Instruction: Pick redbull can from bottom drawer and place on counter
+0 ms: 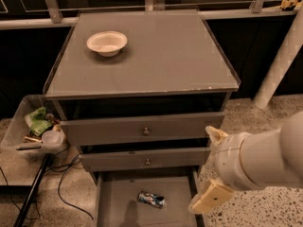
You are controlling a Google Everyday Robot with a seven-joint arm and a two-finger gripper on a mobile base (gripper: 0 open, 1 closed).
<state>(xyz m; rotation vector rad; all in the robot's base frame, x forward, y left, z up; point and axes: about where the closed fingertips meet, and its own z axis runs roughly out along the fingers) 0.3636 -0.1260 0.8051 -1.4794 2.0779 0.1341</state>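
Looking down on the counter (161, 65): flat, grey, square, thin raised rim, small pale chips along the front edge toward the right corner. Bare but for a white bowl (107, 42) back left, upright, nothing visible inside.

Below the top, two grey drawers with small round knobs, the upper drawer (118, 129) and the middle drawer (118, 161), both a little way out. Lowest of all, the bottom drawer (118, 205), pulled well out, shallow, flat grey floor showing.

There on that floor, the redbull can (151, 199): lying on its side, blue and silver, shiny, right of the middle, clear of both side walls. Not on the counter yet.

Over on the right, the gripper (204, 169), hanging beside the cabinet's front right corner at about middle-drawer height, on a thick white arm (265, 157) coming in from the right edge. Cream fingers (210, 198) spread wide, one up, one angled down toward the open drawer's right wall. Nothing between them. Near the can, not touching it.

Around the cabinet: speckled terrazzo floor (265, 112), a white post (281, 56) slanting up at right, a pale rail (28, 22) with metal uprights behind, dark panels under it. On the left, a clear plastic bin (14, 136) holding a green packet (38, 122) and a small cup (51, 137). Black cables (64, 193) trailing on the floor beside a black pole (31, 195).
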